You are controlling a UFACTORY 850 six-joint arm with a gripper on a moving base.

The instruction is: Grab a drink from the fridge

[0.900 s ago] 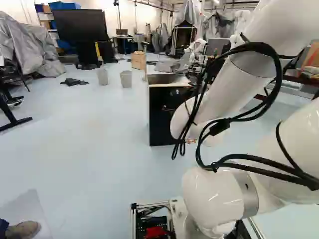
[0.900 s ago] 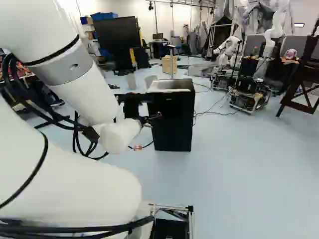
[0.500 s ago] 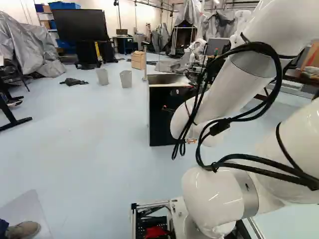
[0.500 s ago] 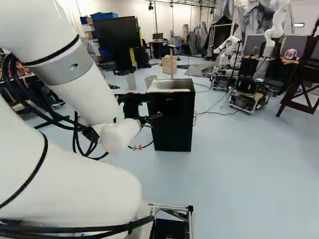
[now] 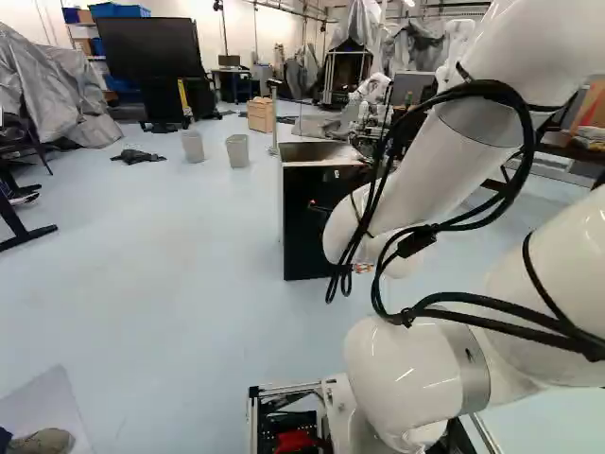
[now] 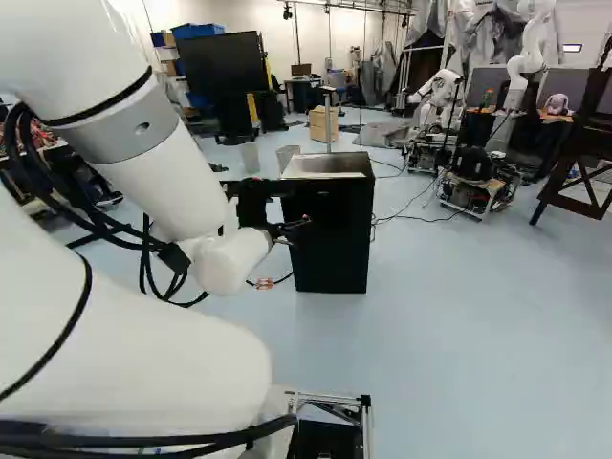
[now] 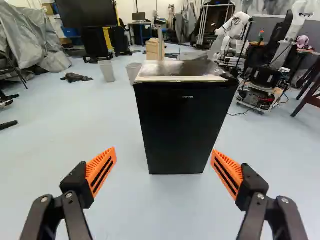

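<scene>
Plainly, the claw stands wide open with nothing in hold, its orange pads angled toward each other and touching nothing. That spread presumably serves to leave room for lining up before anything is pinched.

Beyond the tips, framed between them but apart, stands the black fridge, upright on the floor, its door facing the claw. The door is shut, so the drink can't be seen; presumably it is inside. Opening looks like the step in hand, with the task at its start. No handle can be made out, so the next move probably calls for working a finger in at the door's edge; a smooth front could let the pads slip, or a hard push could shift the whole cabinet. Which side is hinged, I can't tell.

The arm comes in from the upper left of the right base view and bends low toward the fridge near the centre, likely to bring the claw level with the door. Black cables are tied along it in slack loops, probably so the joints can turn without pulling them.

Behind the fridge are two pale bins and a wooden crate, near the upper middle of the left base view.
</scene>
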